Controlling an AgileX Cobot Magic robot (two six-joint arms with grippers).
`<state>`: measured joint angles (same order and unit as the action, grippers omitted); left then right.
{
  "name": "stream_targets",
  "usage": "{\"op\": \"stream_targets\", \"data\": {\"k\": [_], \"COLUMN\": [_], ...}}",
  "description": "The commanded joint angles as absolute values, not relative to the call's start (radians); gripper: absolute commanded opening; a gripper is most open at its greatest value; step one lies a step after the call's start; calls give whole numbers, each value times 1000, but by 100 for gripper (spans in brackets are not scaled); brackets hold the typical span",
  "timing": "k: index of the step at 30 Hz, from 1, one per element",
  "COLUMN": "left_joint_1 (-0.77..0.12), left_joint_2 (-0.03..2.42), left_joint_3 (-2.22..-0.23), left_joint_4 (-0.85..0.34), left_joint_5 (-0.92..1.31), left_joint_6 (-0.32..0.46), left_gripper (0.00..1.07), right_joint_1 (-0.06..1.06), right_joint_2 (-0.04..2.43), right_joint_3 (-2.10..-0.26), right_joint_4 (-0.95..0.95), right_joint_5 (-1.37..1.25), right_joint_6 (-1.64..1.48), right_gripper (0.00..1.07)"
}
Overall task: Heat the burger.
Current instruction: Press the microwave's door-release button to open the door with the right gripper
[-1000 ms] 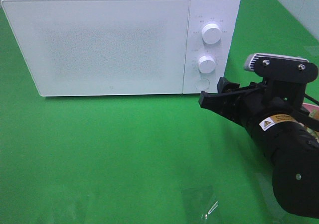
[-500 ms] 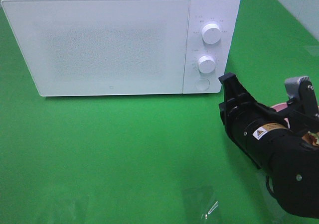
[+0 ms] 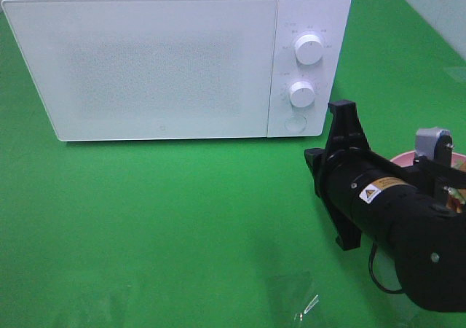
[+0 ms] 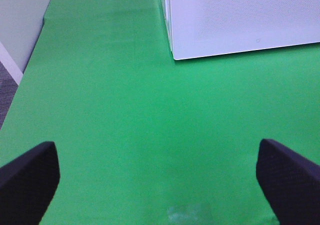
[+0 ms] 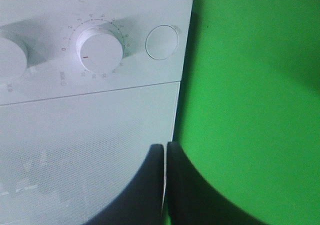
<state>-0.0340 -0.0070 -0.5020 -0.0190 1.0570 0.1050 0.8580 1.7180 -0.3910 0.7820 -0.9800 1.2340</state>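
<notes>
Since a second ago my right wrist has rolled onto its side, and my right gripper [image 5: 165, 157] has gone from part-open to clenched on nothing, its 2 fingers pressed flat together. I judge that is deliberate: shut jaws make 1 blunt tip, better for pushing than for grasping. That tip hangs just near of the right front corner of the microwave [image 3: 167, 65], close to the control panel but not touching it.

The microwave door is shut, so nothing can go inside yet. The round button [image 3: 295, 123] under the 2 knobs looks like the door release, and I take pressing it to be the step in hand.

My left gripper [image 4: 160, 185] hangs released and empty over bare green cloth [image 4: 125, 110], near of the microwave's left end. It stands well apart from the work, probably to stay out of the way.

I cannot make out the burger. My right forearm blocks the right side of the table, where only a sliver of the pink plate [image 3: 404, 157] peeps out. I judge the burger sits there, hidden.
</notes>
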Motion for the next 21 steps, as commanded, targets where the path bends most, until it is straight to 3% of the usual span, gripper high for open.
{"op": "stream_targets", "data": {"k": [1,5,21], "left_joint_1": [-37,-37,-37], "left_joint_2": [-29,-29,-29], "left_joint_3": [-498,-498,-498], "left_joint_4": [-26,-26,-26], "left_joint_5": [1039,1039,1039], "left_joint_6": [106,106,106], "left_gripper": [100,100,100], "right_joint_1": [828,751,654], "right_joint_2": [1722,1769,1932], "right_joint_3": [-420,-492,-623], "right_joint_4": [753,692,627], "right_joint_5": [-963,-960,-911], "right_joint_6": [1223,1200,1256], "right_gripper": [0,0,0]}}
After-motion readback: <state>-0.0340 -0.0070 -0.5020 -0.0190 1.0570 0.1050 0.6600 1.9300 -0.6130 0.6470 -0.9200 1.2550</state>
